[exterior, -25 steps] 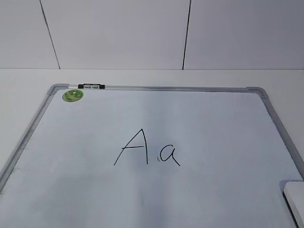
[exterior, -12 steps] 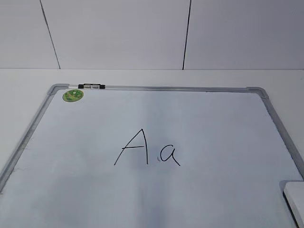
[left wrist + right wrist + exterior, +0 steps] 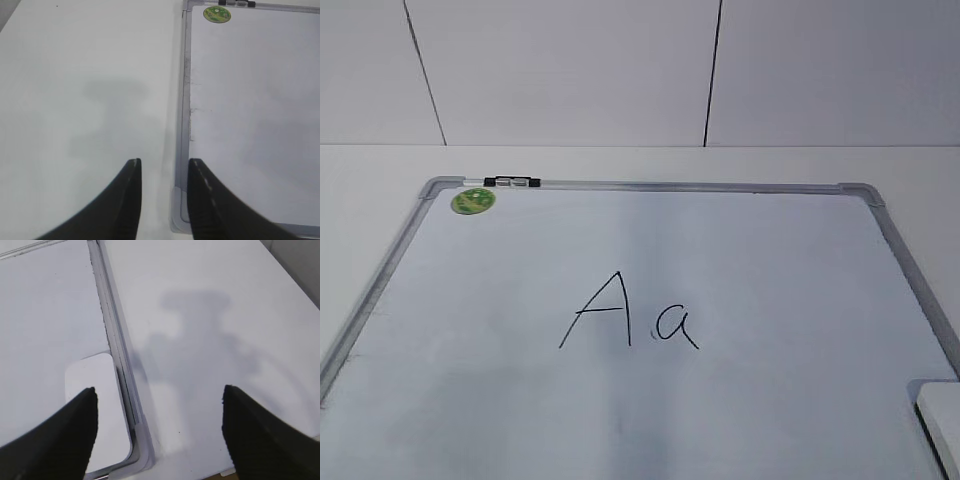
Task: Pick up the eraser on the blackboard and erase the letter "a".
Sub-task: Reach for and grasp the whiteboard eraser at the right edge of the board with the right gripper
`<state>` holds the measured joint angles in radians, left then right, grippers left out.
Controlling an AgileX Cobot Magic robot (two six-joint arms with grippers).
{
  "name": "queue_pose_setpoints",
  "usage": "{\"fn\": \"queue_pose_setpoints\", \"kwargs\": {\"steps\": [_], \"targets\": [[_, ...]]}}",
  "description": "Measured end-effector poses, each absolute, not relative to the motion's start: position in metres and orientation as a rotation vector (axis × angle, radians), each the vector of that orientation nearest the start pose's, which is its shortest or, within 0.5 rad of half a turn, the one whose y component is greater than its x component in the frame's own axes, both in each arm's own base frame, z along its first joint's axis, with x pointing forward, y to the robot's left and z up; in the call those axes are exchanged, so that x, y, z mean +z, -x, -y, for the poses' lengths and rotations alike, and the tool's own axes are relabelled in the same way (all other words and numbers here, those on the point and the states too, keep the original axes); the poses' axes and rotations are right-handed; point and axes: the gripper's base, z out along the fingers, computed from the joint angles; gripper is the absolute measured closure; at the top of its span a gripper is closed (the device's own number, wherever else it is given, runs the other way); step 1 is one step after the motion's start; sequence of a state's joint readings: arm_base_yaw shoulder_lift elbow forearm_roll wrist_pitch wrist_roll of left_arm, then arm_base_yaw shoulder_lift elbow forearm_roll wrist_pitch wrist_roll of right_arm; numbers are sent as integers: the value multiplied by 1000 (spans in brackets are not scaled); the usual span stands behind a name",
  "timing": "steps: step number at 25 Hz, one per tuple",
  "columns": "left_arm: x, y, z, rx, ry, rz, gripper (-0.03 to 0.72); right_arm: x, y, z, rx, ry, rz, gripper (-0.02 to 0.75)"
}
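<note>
1. Right wrist view: the right gripper is held above the board's near right corner with its fingers spread wide and nothing between them, probably so the eraser can be straddled; one finger hangs over the eraser, the other over the bare table.
2. The eraser is seen as a flat white rounded block, lying inside the blackboard against the grey frame.
3. The left gripper is parked over the board's left edge, fingers narrowly apart, empty.
4. The letter "a" is intact mid-board, just right of the capital "A".
</note>
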<state>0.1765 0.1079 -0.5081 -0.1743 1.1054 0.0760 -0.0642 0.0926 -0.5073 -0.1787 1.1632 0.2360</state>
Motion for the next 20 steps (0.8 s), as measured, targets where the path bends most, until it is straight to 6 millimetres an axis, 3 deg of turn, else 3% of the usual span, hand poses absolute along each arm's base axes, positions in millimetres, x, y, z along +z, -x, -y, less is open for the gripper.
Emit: {"fn": "queue_pose_setpoints", "kwargs": {"steps": [20], "targets": [[278,-10,16,-150,52,-2166,453,273,-2,15,-127,-342,-2192,146]]}}
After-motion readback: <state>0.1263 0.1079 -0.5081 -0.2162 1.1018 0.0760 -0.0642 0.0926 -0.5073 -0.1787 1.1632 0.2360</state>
